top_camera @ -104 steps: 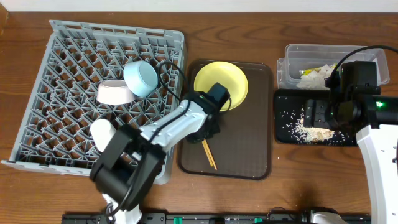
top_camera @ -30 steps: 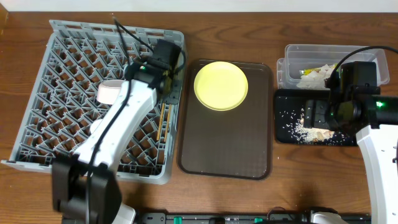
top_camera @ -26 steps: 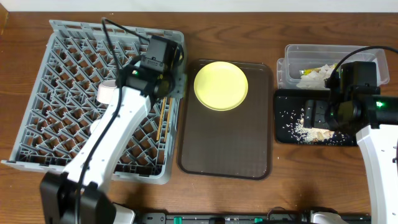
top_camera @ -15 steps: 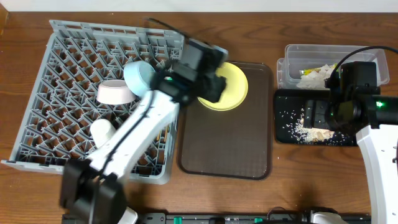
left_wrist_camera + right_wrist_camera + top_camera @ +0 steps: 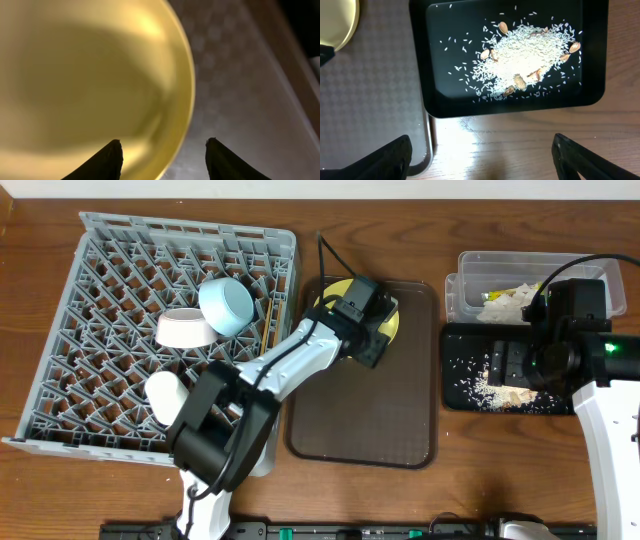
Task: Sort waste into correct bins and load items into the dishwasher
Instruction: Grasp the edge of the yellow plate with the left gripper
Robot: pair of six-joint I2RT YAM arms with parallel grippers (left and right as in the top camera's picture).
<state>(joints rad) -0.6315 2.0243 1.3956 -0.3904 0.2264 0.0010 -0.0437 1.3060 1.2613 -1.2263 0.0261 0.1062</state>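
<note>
The yellow plate point(image 5: 328, 306) lies at the back of the brown serving tray point(image 5: 380, 420). My left gripper point(image 5: 368, 330) hangs low over the plate's right edge. In the left wrist view it point(image 5: 162, 141) is open, astride the plate's rim point(image 5: 182, 115), one finger over the plate point(image 5: 75, 75) and one over the tray point(image 5: 240, 75). The grey dish rack point(image 5: 110, 260) holds a light blue bowl point(image 5: 225, 305), a pink bowl point(image 5: 185, 330), a white cup point(image 5: 165, 395) and chopsticks point(image 5: 267, 328). My right gripper point(image 5: 481, 136) is open and empty above the table, near the black tray point(image 5: 440, 95).
Rice scraps and some brown bits point(image 5: 520, 60) lie in the black tray point(image 5: 455, 395). Behind it stands the clear tub point(image 5: 480, 265) with crumpled white paper point(image 5: 510, 302). Beside the brown tray's right rim point(image 5: 427, 145), in front of the black tray, bare wooden table point(image 5: 520, 145) shows.
My left arm has swung right from the rack's right edge to the yellow plate. The chopsticks stay in the rack. The right arm has not moved.
</note>
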